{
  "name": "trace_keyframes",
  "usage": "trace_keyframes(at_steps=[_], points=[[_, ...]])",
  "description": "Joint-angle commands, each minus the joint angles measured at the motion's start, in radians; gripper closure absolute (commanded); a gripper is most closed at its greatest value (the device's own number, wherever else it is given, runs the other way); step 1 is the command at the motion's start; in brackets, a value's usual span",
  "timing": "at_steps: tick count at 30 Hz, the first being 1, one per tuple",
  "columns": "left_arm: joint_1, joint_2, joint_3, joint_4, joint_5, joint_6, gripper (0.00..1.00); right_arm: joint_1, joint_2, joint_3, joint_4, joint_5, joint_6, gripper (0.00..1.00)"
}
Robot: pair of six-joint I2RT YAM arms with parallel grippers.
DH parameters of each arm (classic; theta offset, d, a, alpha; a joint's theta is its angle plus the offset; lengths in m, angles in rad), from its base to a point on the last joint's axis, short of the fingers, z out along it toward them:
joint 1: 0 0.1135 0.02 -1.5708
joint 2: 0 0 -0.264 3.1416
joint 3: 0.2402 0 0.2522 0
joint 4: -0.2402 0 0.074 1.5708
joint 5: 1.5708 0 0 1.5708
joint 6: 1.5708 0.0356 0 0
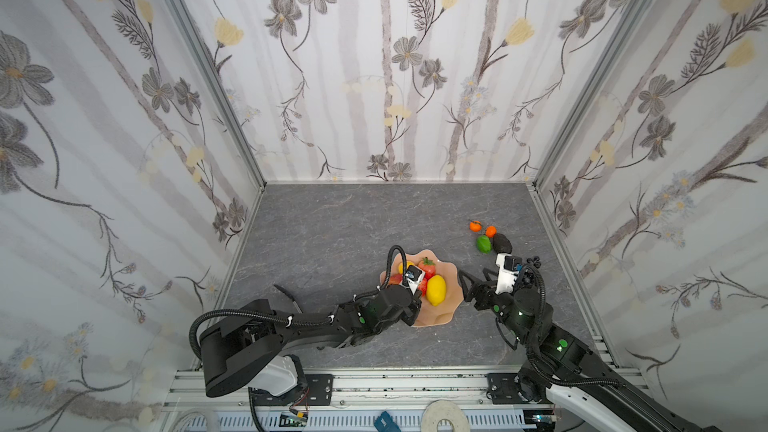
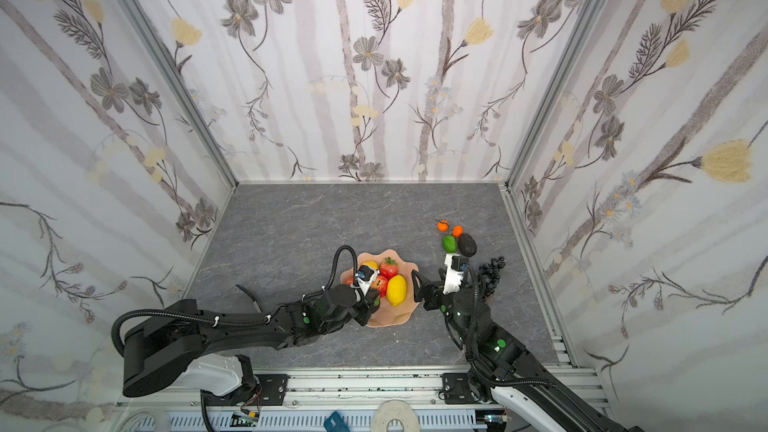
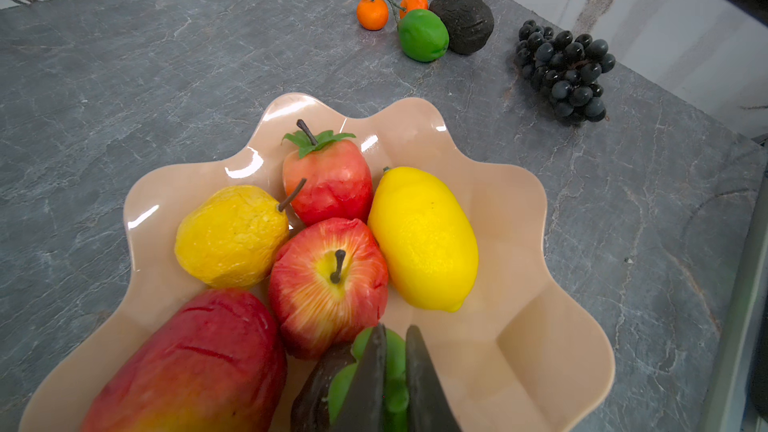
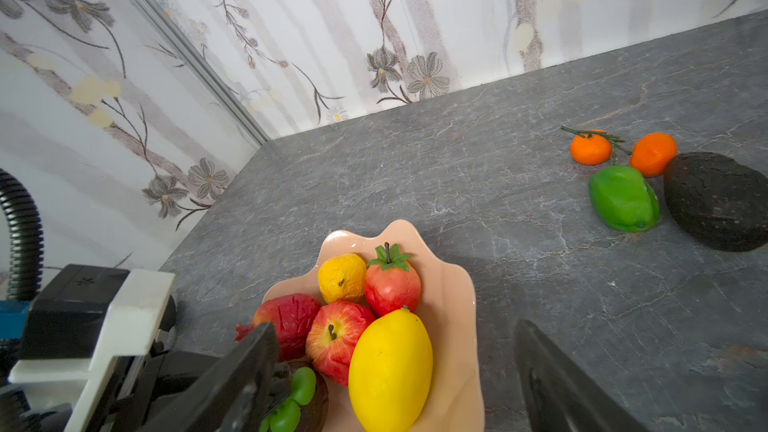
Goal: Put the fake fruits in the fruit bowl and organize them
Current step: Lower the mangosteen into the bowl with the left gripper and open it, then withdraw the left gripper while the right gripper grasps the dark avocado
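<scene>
Bright even light; glare on fruit bowl [image 3: 245, 164].

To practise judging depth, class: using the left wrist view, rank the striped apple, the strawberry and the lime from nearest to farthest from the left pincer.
1. Striped apple, in the bowl, right beside the left pincer.
2. Strawberry, at the bowl's far side, beyond the apple.
3. Lime, outside the bowl on the table, next to the dark avocado.
</scene>
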Motion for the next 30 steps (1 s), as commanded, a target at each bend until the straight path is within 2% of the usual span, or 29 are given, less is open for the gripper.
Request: trace_keyframes(at_steps=[1,5,9,16,19,24,27,30], points=[[0.002,-0.017,-0.006,0.036,-0.02,-0.006,0.84,-0.013,0.024,0.028,-0.047,0.04,0.024,0.12],[0.004,-0.04,-0.013,0.029,-0.022,-0.007,0.76,-0.039,0.064,0.062,-0.082,0.039,0.026,0.11],[0.004,-0.069,-0.016,0.014,-0.023,-0.006,0.74,-0.077,0.108,0.103,-0.125,0.05,0.019,0.11],[0.004,-0.13,-0.019,-0.007,-0.011,-0.012,0.71,-0.207,0.173,0.172,-0.176,-0.019,-0.053,0.11],[0.006,-0.198,-0.02,-0.033,-0.017,-0.016,0.66,-0.318,0.238,0.219,-0.206,-0.065,-0.1,0.11],[0.047,-0.328,-0.039,-0.105,-0.044,-0.041,0.54,-0.588,0.46,0.311,-0.212,-0.225,-0.149,0.09],[0.095,-0.421,-0.072,-0.144,-0.043,-0.071,0.47,-0.69,0.615,0.383,-0.212,-0.28,-0.167,0.09],[0.133,-0.512,-0.11,-0.188,-0.051,-0.091,0.39,-0.743,0.744,0.457,-0.2,-0.308,-0.17,0.09]])
